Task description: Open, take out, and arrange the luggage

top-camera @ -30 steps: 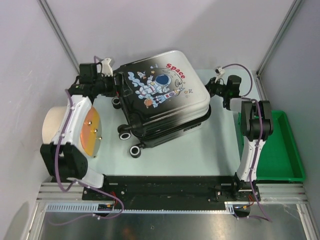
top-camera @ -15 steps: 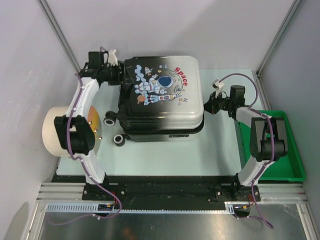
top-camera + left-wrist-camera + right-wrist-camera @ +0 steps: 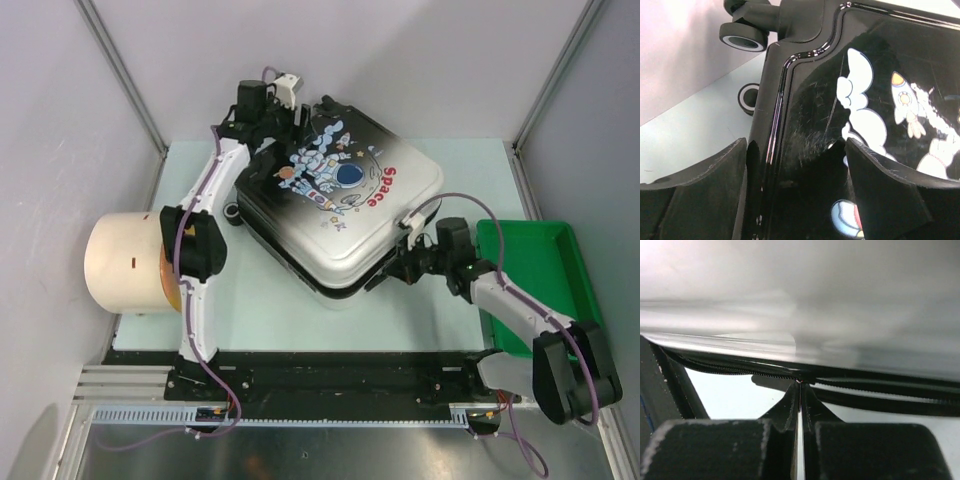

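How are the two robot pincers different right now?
The left pincer is open, spread over the black end of the luggage near its wheels; the right pincer is shut. The left is over the printed lid; the right is at the zipper on the white side. Both are close to the luggage.

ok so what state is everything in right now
luggage: lying flat, print side up, lid down
left gripper: open, straddling the luggage's black edge
right gripper: shut, pinched at the zip line
green bin: upright, open side up
beige cylinder: lying on its side
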Tool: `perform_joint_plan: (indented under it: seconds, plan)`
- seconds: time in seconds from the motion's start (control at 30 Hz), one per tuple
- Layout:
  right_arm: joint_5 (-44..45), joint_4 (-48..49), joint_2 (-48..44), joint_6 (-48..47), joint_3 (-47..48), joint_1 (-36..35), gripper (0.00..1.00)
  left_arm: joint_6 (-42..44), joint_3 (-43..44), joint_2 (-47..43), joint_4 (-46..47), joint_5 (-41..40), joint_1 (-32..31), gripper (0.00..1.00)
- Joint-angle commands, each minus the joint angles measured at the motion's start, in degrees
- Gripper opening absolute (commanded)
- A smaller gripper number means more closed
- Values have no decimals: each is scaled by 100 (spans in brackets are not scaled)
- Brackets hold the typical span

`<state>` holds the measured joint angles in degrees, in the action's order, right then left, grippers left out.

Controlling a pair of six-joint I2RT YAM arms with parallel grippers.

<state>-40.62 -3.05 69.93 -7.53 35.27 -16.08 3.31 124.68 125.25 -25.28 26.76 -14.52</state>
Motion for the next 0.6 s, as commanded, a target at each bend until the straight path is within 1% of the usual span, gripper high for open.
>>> perform_joint_plan:
  seconds: [0.0, 0.07, 0.1, 0.13, 0.17, 0.2, 0.23, 0.27, 0.3, 0.37, 0.4, 0.43, 0.47, 0.5, 0.57]
  plan:
    - [780, 726, -146, 621, -125, -1177, 0, -276, 609, -262, -838, 587, -833, 85]
    - [1090, 884, -111, 717, -125, -1467, 0, -776, 514, -579, -821, 418, -553, 89]
    - [1344, 955, -76, 831, -134, -1564, 0, -971, 348, -938, -803, 130, -456, 93]
    - [1442, 1121, -24, 876, -134, -1652, 0, -1356, 233, -1124, -803, -125, -377, 94]
    - [1539, 1201, 3, 911, -134, -1845, 0, -1499, 75, -1335, -803, -319, -219, 94]
    - [1731, 1280, 38, 981, -134, -1925, 0, -1639, -292, -1746, -786, -652, -139, 96]
    - [1855, 1437, 99, 999, -134, -2021, 0, -1971, -513, -1941, -777, -872, -60, 97]
    - [1987, 1508, 143, 1034, -134, -2127, 0, -2105, -733, -2134, -760, -1188, 71, 96]
    - [2205, 1579, 178, 1086, -134, -2276, 0, -2194, -1153, -2450, -759, -1469, 151, 96]
    - [2504, 1772, 266, 1078, -125, -2461, 0, -2711, -1568, -2742, -751, -1962, 432, 96]
    - [2611, 1816, 267, 1069, -117, -2636, 0, -2835, -1918, -2943, -742, -2182, 520, 97]
    - [2690, 1851, 267, 1095, -116, -2707, 0, -2958, -2061, -3023, -750, -2619, 590, 97]
    - [2856, 1843, 241, 1087, -108, -2769, 0, -3003, -2158, -3111, -751, -2824, 722, 98]
    - [2997, 1799, 205, 1061, -108, -2830, 0, -3029, -2298, -3121, -751, -2948, 784, 98]
    - [3366, 1580, 144, 982, -108, -2901, 0, -3065, -2396, -3086, -750, -2932, 898, 98]
